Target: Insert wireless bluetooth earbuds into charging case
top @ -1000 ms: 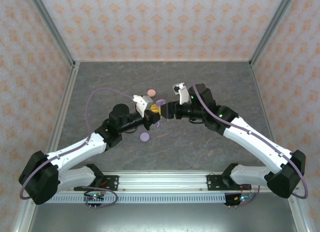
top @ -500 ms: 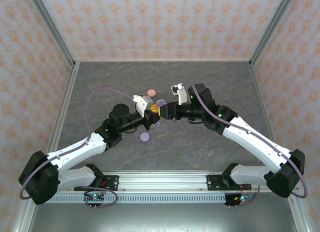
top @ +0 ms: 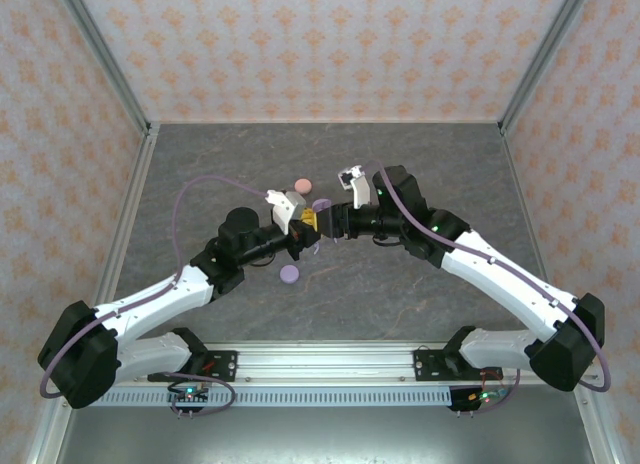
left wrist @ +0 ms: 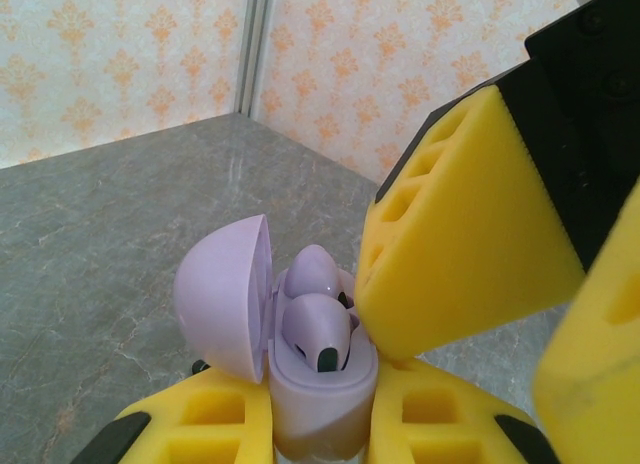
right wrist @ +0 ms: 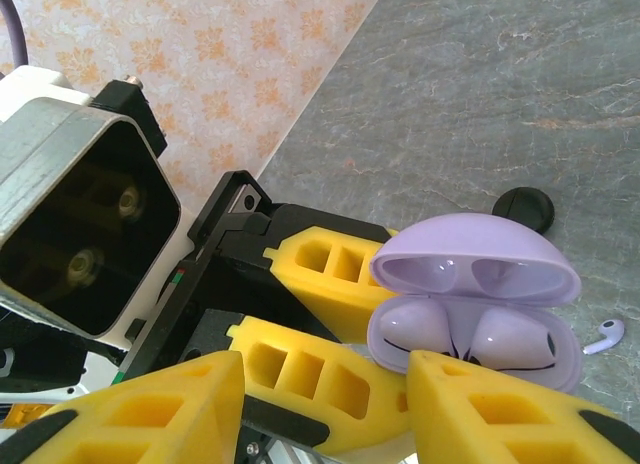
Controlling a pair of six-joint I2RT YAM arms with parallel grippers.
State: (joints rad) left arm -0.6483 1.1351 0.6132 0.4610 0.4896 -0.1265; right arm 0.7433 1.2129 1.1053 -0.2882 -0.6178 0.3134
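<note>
My left gripper [left wrist: 320,429] is shut on a lilac charging case [left wrist: 318,396], held upright off the table with its lid [left wrist: 225,294] swung open. Two lilac earbuds [left wrist: 316,329] sit side by side in its wells, the second earbud [left wrist: 315,267] behind the first. In the right wrist view the open lid [right wrist: 475,259] arches over both seated earbuds [right wrist: 425,329]. My right gripper [right wrist: 325,384] is open and holds nothing. One of its yellow fingers [left wrist: 470,224] rests against the case's rim beside the earbuds. From above, the two grippers [top: 303,236] [top: 326,224] meet mid-table.
A loose lilac earbud [right wrist: 605,334] and a black round puck [right wrist: 525,206] lie on the grey table beyond the case. From above, a pink puck [top: 302,186] and a lilac puck [top: 321,205] [top: 289,275] lie around the grippers. Patterned walls enclose the table.
My right gripper has edged left toward the held case and its fingers have narrowed a little. The left arm has stayed still with the case.
</note>
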